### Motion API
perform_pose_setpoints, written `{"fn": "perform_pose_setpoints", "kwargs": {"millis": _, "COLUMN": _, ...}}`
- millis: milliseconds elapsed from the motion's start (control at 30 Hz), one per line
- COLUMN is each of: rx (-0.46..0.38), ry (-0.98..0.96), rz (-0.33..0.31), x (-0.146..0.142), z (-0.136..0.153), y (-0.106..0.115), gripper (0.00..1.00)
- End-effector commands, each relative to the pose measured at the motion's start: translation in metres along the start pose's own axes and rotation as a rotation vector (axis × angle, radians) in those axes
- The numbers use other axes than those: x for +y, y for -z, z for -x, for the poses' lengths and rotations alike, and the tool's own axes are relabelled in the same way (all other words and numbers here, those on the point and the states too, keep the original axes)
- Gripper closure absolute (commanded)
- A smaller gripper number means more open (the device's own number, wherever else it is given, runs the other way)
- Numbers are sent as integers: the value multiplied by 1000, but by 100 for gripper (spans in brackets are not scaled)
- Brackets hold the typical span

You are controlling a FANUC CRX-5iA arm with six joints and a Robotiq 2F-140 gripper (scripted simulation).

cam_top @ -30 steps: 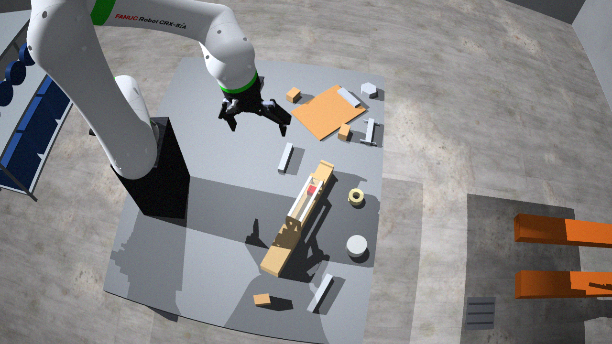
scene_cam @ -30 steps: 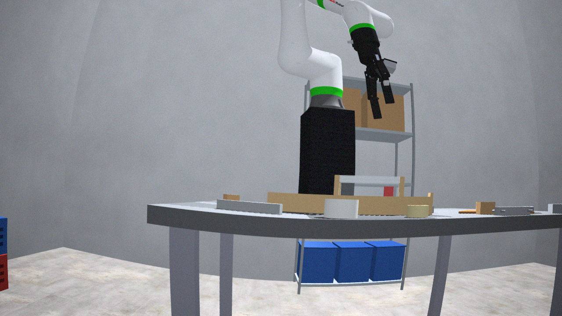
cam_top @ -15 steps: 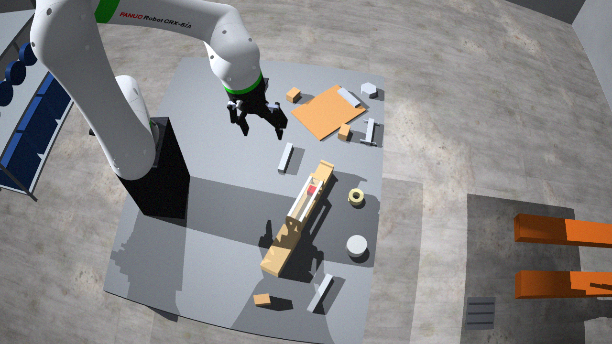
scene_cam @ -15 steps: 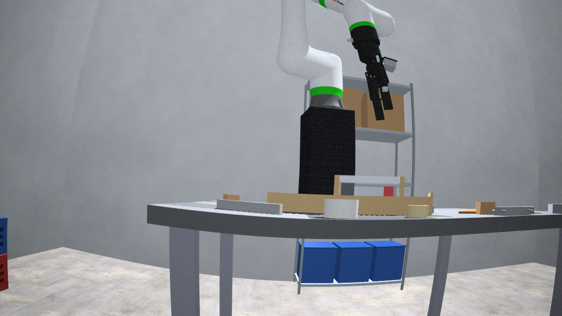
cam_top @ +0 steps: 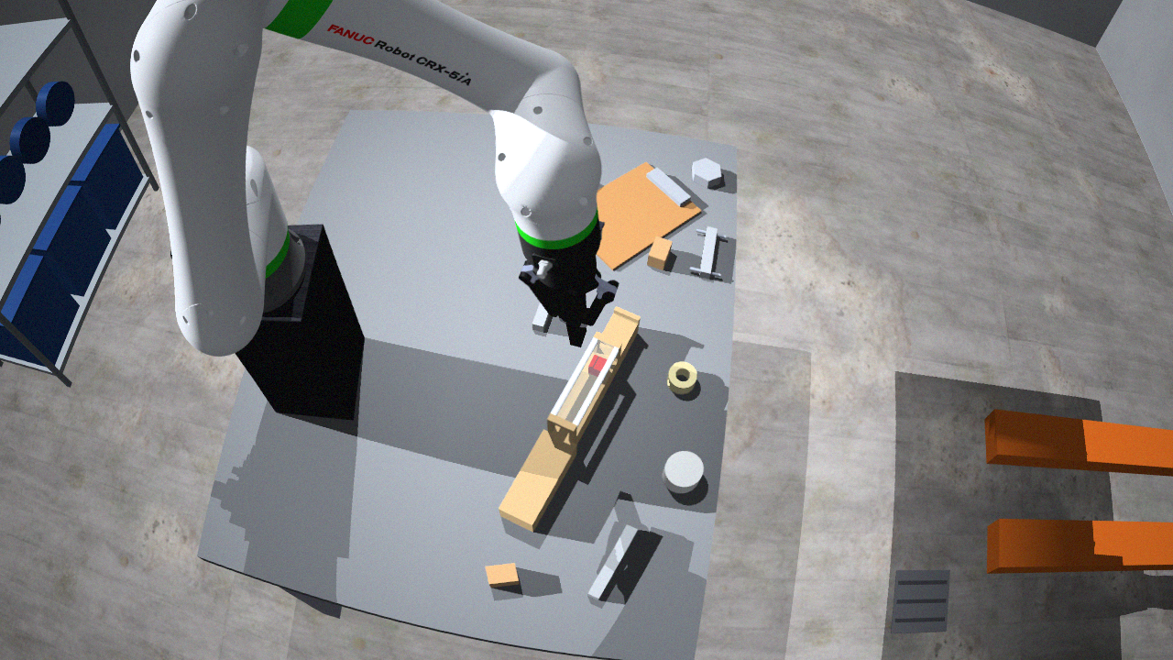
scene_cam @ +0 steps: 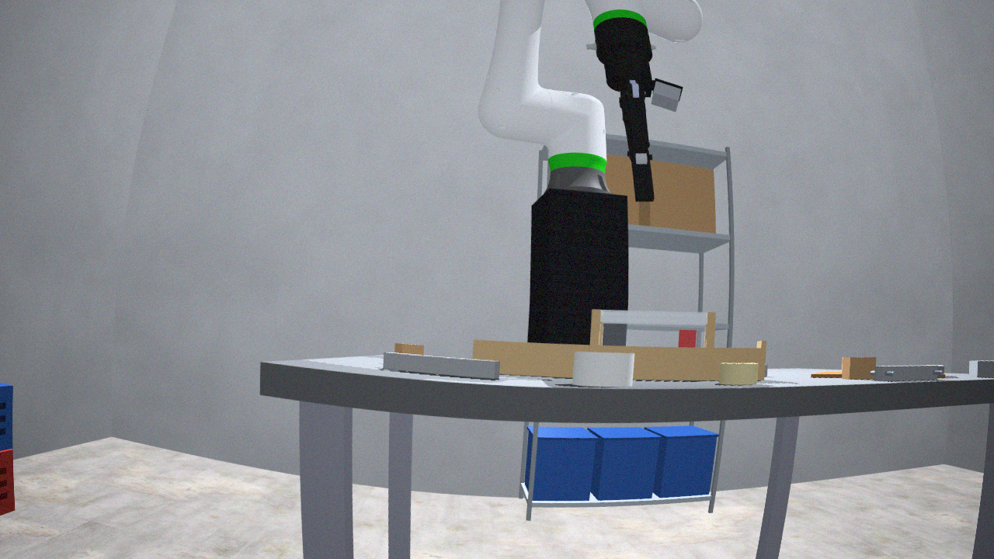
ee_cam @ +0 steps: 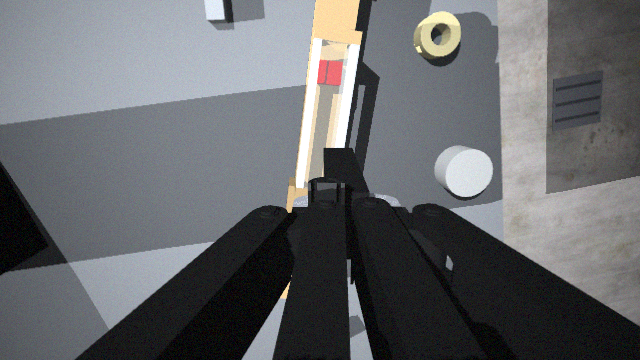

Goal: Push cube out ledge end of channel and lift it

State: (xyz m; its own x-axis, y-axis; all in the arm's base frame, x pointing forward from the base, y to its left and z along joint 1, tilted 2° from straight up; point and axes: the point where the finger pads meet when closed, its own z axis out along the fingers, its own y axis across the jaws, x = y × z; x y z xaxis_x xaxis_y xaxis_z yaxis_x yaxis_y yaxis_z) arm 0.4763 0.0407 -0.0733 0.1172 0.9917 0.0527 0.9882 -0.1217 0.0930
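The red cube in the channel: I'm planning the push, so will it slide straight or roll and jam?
The red cube has flat faces, so it should slide rather than roll. The channel walls flank it closely, so it will probably track straight. It looks small and likely light. The shut gripper hangs above, holding nothing.

The only readable text is the brand line "FANUC Robot CRX-5iA" (cam_top: 399, 54), "FANUC" in red and the rest in black, printed along the white upper arm link (cam_top: 426, 40), up and to the left of the claw (cam_top: 578, 332).
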Motion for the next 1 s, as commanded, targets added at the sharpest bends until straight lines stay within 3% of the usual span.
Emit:
{"fn": "perform_pose_setpoints", "kwargs": {"millis": 0, "rx": -28, "ry": -44, "rz": -26, "x": 49, "z": 43, "y": -25, "gripper": 90}}
{"fn": "perform_pose_setpoints", "kwargs": {"millis": 100, "rx": -28, "ry": -44, "rz": -26, "x": 71, "z": 63, "y": -37, "gripper": 90}}
{"fn": "perform_pose_setpoints", "kwargs": {"millis": 300, "rx": -63, "ry": -101, "rz": -49, "x": 99, "z": 129, "y": -65, "gripper": 90}}
{"fn": "perform_pose_setpoints", "kwargs": {"millis": 367, "rx": -63, "ry": -101, "rz": -49, "x": 99, "z": 129, "y": -65, "gripper": 90}}
{"fn": "perform_pose_setpoints", "kwargs": {"millis": 400, "rx": -71, "ry": -117, "rz": -56, "x": 112, "z": 160, "y": -79, "gripper": 90}}
{"fn": "perform_pose_setpoints", "kwargs": {"millis": 700, "rx": -89, "ry": -156, "rz": -77, "x": 135, "z": 253, "y": -123, "gripper": 90}}
{"fn": "perform_pose_setpoints", "kwargs": {"millis": 967, "rx": -90, "ry": -157, "rz": -77, "x": 135, "z": 255, "y": -124, "gripper": 90}}
